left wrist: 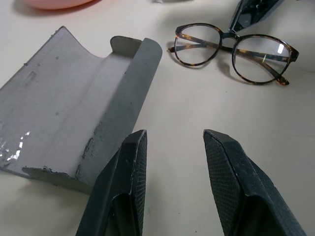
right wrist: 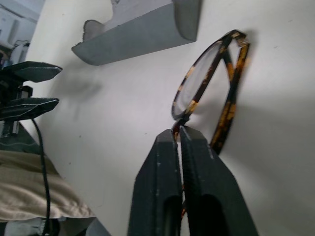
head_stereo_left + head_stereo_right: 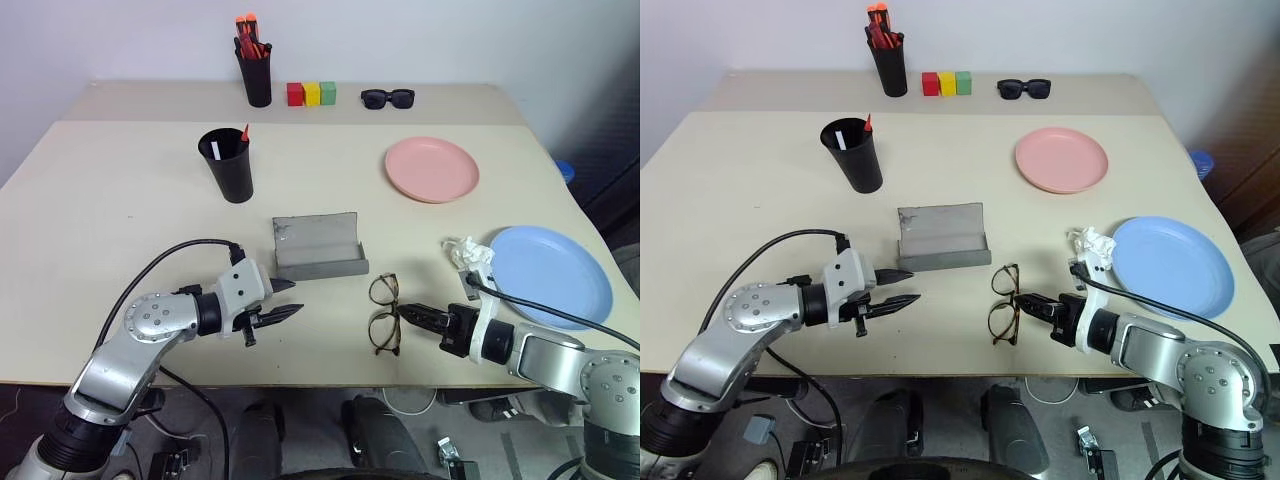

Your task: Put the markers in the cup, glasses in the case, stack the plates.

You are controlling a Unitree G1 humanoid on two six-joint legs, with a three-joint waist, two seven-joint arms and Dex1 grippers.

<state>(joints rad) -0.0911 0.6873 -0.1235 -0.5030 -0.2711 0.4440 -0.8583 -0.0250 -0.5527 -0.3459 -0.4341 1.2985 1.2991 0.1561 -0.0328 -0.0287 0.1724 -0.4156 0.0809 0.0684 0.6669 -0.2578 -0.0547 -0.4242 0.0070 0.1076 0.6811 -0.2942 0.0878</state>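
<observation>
Right gripper (image 2: 178,135) pinching glasses (image 2: 209,93) bridge

The thin tortoiseshell-framed glasses (image 3: 384,314) lie on the bench with their bridge pinched between the closed right fingers (image 2: 197,162). The grey clamshell case (image 3: 318,247) lies open just beyond the left fingers (image 1: 132,162), its lighter lining facing up. Farther beyond those fingers stands the tapered matte black plastic cup (image 3: 227,165), upright, holding both markers (image 3: 243,134). The salmon pink round plate (image 3: 432,169) lies well beyond the right fingers; the light blue round plate (image 3: 552,272) lies to their right, apart from it.
</observation>
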